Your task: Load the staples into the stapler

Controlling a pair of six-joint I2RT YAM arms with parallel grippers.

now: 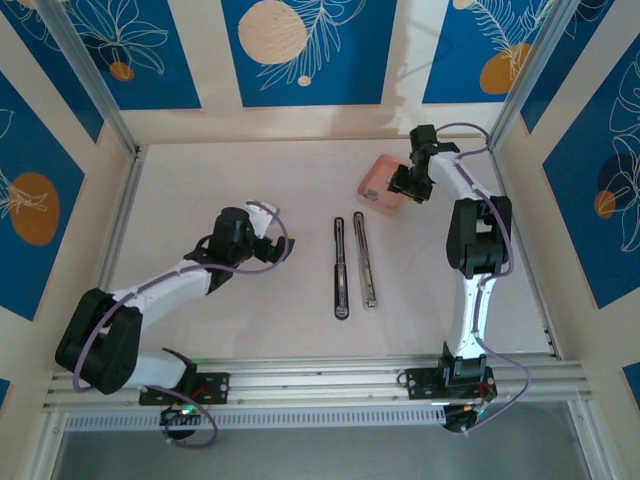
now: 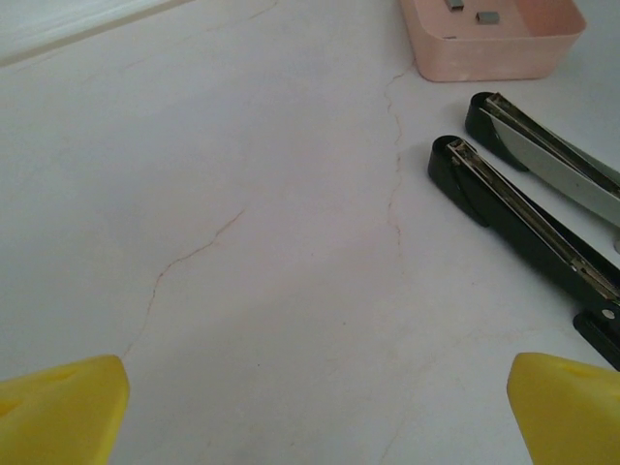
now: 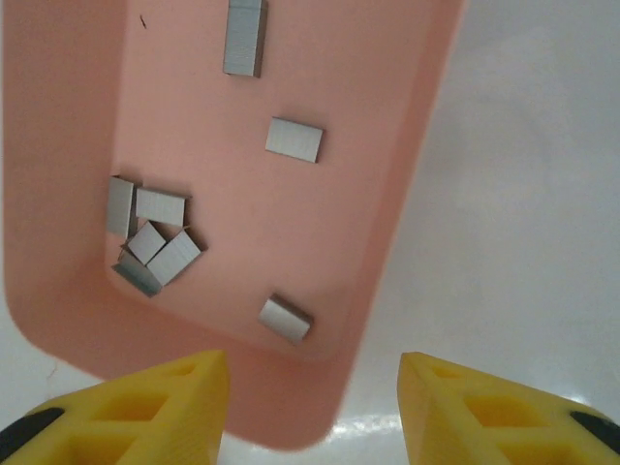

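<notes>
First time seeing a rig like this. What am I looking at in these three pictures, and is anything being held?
Two robot arms are bolted at the near edge of the table. The overhead picture shows both, the left arm and the right arm. The other two pictures come from cameras on their wrists; the yellow shapes at the bottom are each arm's own jaws. On the table lie two slim staplers side by side and a pink tray. The right wrist camera looks down into that tray, where the staples lie loose as short grey strips. Both pairs of jaws stand open and hold nothing: the right ones hang above the tray, the left ones over bare table near the staplers.
</notes>
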